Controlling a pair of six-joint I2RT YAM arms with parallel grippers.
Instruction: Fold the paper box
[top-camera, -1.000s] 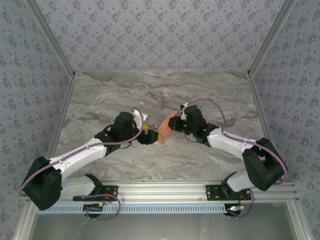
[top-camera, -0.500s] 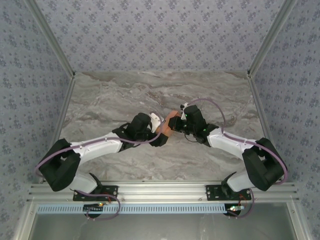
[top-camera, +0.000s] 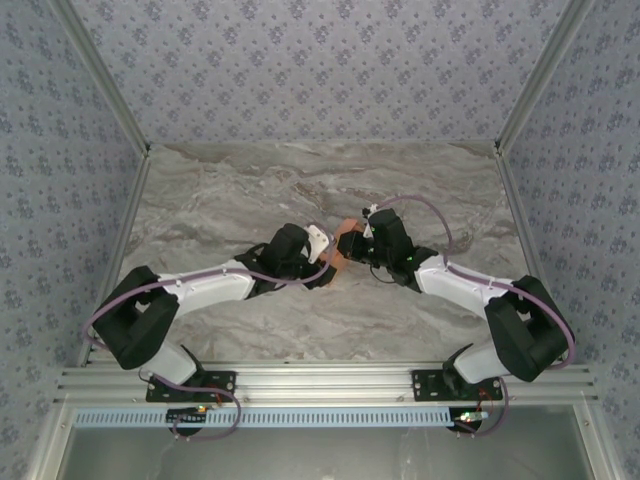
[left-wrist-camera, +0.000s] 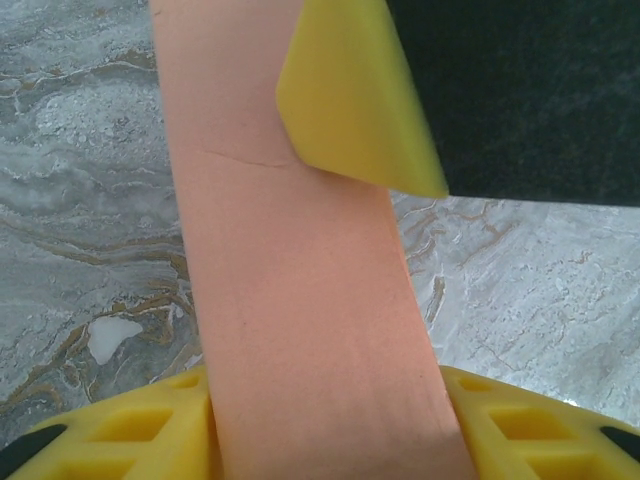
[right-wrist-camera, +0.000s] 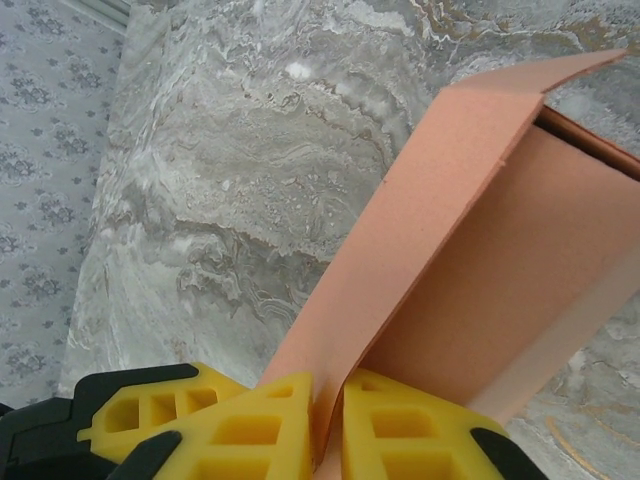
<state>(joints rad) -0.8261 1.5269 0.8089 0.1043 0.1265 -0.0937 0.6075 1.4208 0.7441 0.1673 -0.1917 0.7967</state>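
The paper box (top-camera: 344, 240) is over the middle of the bench (top-camera: 220, 190), mostly hidden from above by the two wrists meeting at it. The right claw (right-wrist-camera: 325, 405) is pinched tight on a raised flap. The left claw (left-wrist-camera: 330, 410) stands part open with a card strip filling its gap; whether it presses I cannot tell. A yellow pad (left-wrist-camera: 350, 100), probably the right claw's, overlaps that strip's far end.

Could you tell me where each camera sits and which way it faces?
Top external: above and behind the bases, looking down on the marble table, both arms and the paper box.
Left wrist: on the left arm, looking along its yellow fingers at the box's card.
Right wrist: on the right arm, looking past the right tool pinching a flap.
All three share the box.
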